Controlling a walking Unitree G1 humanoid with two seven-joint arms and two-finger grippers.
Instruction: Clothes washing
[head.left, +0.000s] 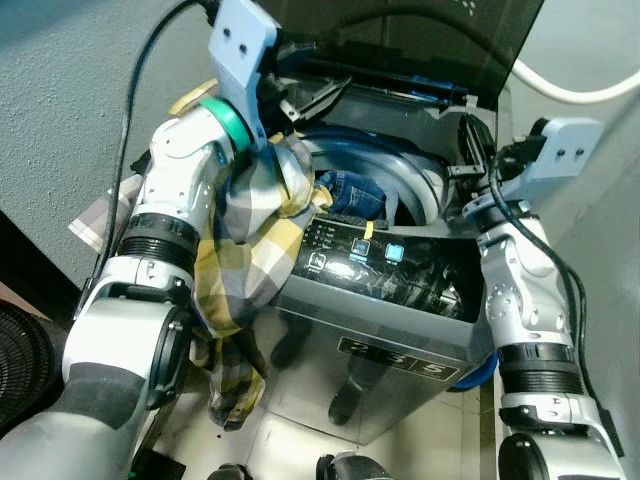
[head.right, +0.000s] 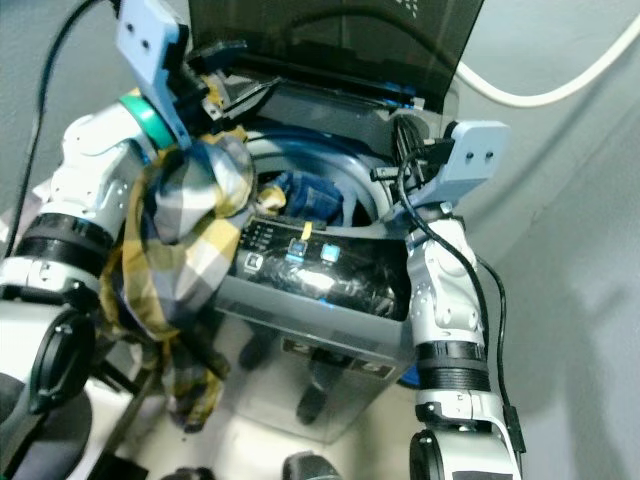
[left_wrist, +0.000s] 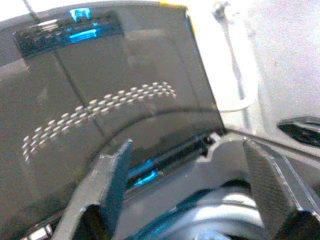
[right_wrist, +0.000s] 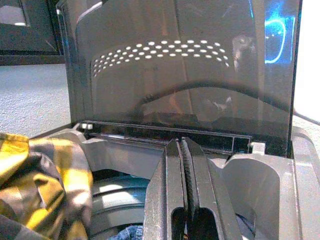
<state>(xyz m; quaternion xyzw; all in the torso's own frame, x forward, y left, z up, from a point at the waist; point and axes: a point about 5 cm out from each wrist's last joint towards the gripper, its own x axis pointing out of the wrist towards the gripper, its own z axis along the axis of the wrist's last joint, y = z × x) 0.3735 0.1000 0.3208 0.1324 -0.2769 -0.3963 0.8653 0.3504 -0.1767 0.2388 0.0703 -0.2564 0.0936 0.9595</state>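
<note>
Best to bring the left gripper (head.left: 305, 100), fingers spread apart and holding nothing, back down to the yellow plaid shirt (head.left: 245, 255) draped beneath the left forearm over the front-left rim of the washing machine (head.left: 400, 330), then to grip a thick fold near the rim and feed it into the drum beside the blue garment (head.left: 352, 195). Hanging with long axis roughly vertical, lower end toward the floor. Right gripper (right_wrist: 182, 165) over the right rim, fingers pressed together, empty.

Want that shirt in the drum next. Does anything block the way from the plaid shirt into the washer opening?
Nothing visible does. The lid is up, and the plaid shirt hangs over the washer's left rim beside the open drum, where jeans already lie.
</note>
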